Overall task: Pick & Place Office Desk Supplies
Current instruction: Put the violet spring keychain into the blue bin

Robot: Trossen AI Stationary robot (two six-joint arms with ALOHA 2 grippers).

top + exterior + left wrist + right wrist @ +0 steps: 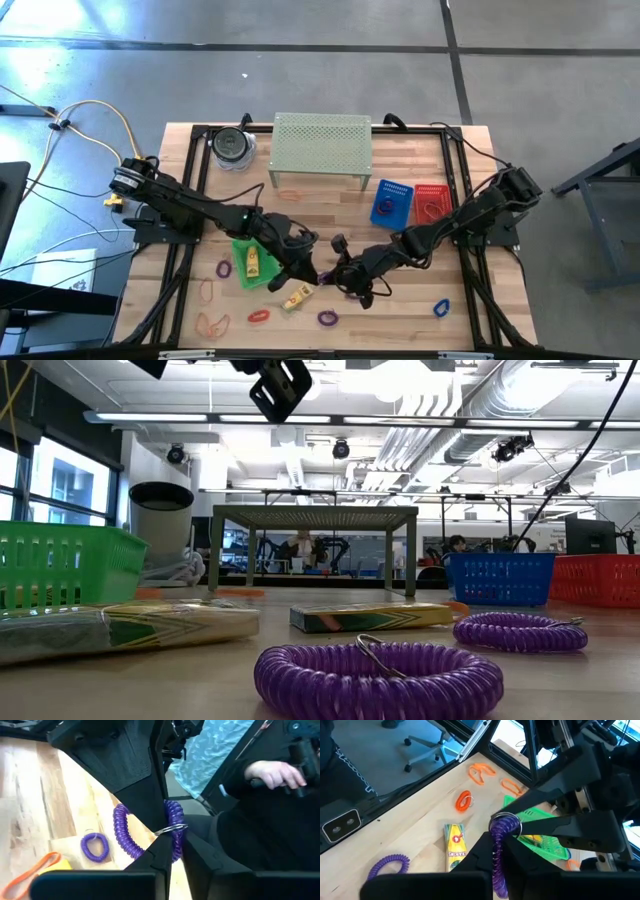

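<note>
Handover of the purple coil point(172, 827), held above the surface's front-middle, could tear or drop it, because the left pincer point(167, 851) and right pincer point(496, 851) both clamp it.

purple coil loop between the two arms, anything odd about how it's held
Yes. Both end effectors grip the same purple coil loop at once, above the table's middle: left end effector and right end effector each pinch it, so it hangs between two arms.
</note>
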